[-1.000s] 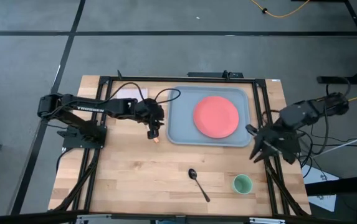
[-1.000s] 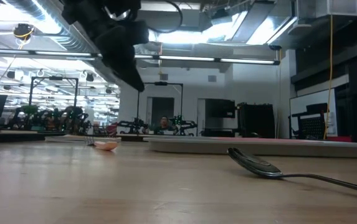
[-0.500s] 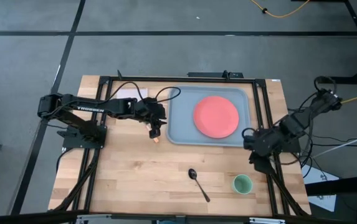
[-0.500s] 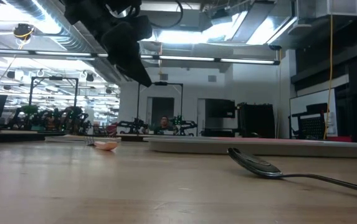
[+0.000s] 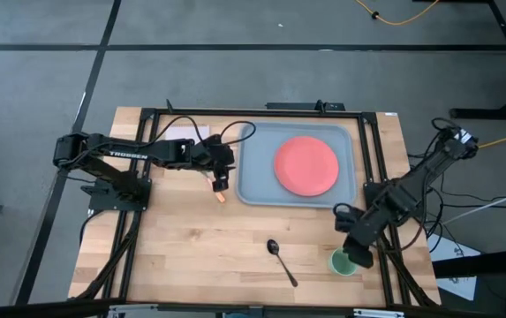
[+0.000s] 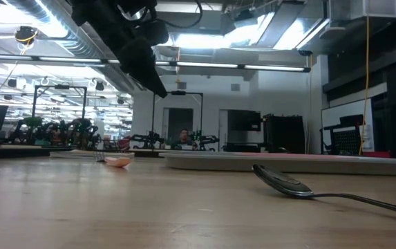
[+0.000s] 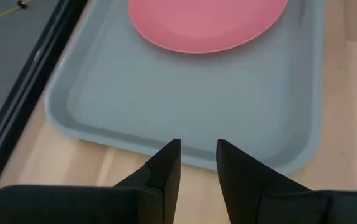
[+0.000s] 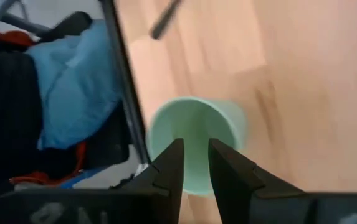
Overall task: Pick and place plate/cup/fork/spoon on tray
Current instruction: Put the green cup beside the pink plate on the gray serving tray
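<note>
The coral-red plate (image 5: pixel 305 165) lies in the blue-grey tray (image 5: pixel 257 185) at the table's far middle. The orange-handled fork (image 5: pixel 222 199) lies on the wood just left of the tray, and it also shows in the low view (image 6: pixel 118 162). My left gripper (image 5: pixel 220 182) hangs above the fork, empty, with a narrow gap between its fingers (image 7: pixel 197 152). The dark spoon (image 5: pixel 281 261) lies at the near middle. The light-green cup (image 5: pixel 341 264) stands upright near the right front corner. My right gripper (image 8: pixel 196 149) hovers over the cup (image 8: pixel 194 134) with a narrow gap and touches nothing.
A pale folded napkin (image 5: pixel 182 132) lies at the far left, behind my left arm. Black frame rails (image 5: pixel 372 159) run along the table's edges, close to the right of the tray and the cup. Bare wood lies between the fork and the spoon.
My right gripper has swung from the table's right edge, beside the tray, toward the near edge and the cup, and now stands over it. My left gripper has drawn back slightly from the fork toward the far edge. The tableware has not moved.
</note>
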### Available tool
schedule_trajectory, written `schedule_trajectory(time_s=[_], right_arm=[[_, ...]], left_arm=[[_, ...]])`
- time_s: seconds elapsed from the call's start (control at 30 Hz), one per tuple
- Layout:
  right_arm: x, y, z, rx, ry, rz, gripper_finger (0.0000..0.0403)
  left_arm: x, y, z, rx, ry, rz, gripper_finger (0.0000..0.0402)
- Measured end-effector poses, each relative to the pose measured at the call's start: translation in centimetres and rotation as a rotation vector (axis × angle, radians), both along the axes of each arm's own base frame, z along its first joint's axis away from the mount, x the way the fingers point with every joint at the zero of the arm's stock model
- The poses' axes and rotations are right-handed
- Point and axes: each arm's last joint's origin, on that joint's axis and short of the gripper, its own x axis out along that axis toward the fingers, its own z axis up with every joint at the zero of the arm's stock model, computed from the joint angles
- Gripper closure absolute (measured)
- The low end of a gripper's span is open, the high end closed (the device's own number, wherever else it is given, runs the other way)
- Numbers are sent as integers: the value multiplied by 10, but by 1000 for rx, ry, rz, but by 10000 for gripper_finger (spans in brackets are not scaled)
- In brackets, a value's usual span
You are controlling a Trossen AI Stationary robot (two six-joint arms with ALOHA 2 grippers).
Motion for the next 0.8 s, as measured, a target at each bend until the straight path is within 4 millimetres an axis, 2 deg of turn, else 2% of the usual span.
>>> schedule_trajectory(time_s=[0.13, 0.43, 0.8], right_arm=[[0, 7, -2, -7, -17, 27, 325], [-5, 20, -9, -99, -82, 272, 325], [5, 25, -24, -269, -141, 378, 325]], left_arm=[[0, -2, 0, -42, -8, -27, 305], [0, -1, 0, -38, -7, -22, 305], [0, -1, 0, -38, -7, -22, 305]])
